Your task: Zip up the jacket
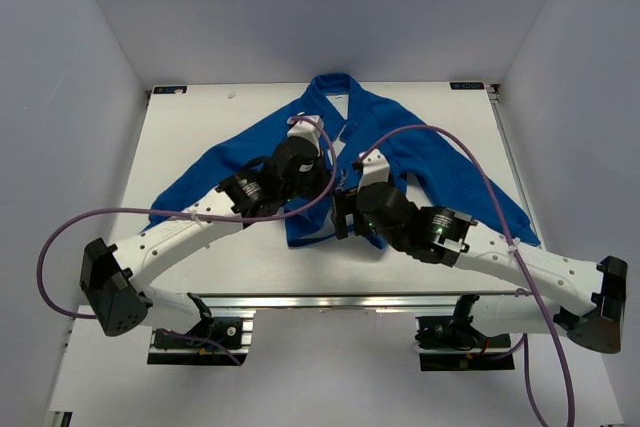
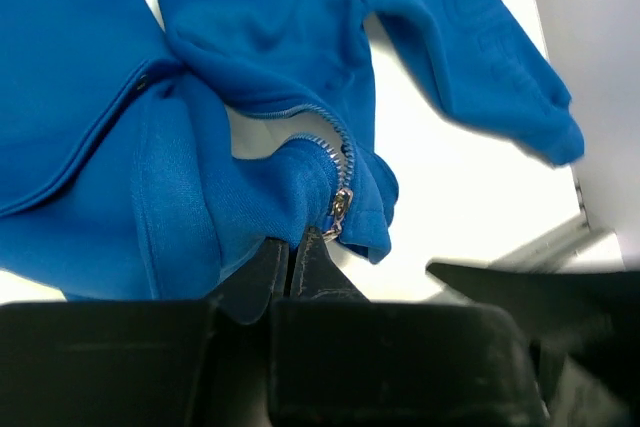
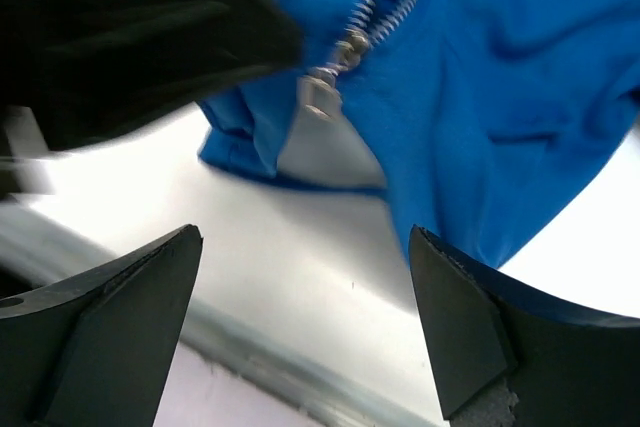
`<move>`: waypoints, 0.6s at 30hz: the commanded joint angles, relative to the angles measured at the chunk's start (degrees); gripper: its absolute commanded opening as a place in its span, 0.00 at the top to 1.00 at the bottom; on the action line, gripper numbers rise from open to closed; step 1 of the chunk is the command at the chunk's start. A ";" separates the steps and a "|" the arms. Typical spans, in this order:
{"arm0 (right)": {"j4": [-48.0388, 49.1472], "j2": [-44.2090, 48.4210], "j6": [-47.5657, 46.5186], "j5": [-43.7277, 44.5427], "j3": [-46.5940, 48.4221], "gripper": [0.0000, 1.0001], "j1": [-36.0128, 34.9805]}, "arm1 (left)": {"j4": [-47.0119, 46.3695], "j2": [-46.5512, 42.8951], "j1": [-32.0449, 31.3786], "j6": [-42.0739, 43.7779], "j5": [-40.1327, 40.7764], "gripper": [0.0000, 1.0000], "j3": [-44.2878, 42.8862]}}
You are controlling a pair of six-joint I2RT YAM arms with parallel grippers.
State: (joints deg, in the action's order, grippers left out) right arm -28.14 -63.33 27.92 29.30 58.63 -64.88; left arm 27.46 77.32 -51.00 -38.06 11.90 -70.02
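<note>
The bright-blue jacket [image 1: 440, 162] lies spread on the white table, collar at the back. Its pale zipper is open above the slider [image 2: 342, 205], which sits low near the hem. My left gripper [image 2: 296, 238] is shut, its tips pinched into the blue fabric just beside the slider. In the top view it sits over the jacket's lower front [image 1: 312, 185]. My right gripper [image 3: 305, 247] is wide open and empty, hovering above the jacket's lower front, near the slider. The slider [image 3: 322, 87] hangs above and between its fingers, not touching them. In the top view the right gripper [image 1: 343, 213] is close beside the left one.
A metal rail [image 1: 330, 299] runs along the table's near edge and also shows in the right wrist view [image 3: 250, 347]. The sleeves spread left [image 1: 190, 192] and right [image 1: 490, 197]. Purple cables [image 1: 90, 217] loop over both arms. White walls enclose the table.
</note>
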 commanded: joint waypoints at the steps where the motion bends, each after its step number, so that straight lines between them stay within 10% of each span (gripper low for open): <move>1: -2.44 -2.05 -0.94 16.11 6.40 0.11 -4.10 | 5.91 2.03 -1.20 2.29 5.67 1.00 -6.86; 18: 26.73 2.07 -4.19 15.79 -8.27 0.48 -5.61 | 8.75 2.66 -3.23 0.19 7.09 1.00 -12.51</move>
State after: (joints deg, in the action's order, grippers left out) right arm -11.68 -62.96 24.58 43.38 51.88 -70.17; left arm 36.71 82.83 -53.82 -37.23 18.22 -80.62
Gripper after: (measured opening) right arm 0.520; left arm 0.038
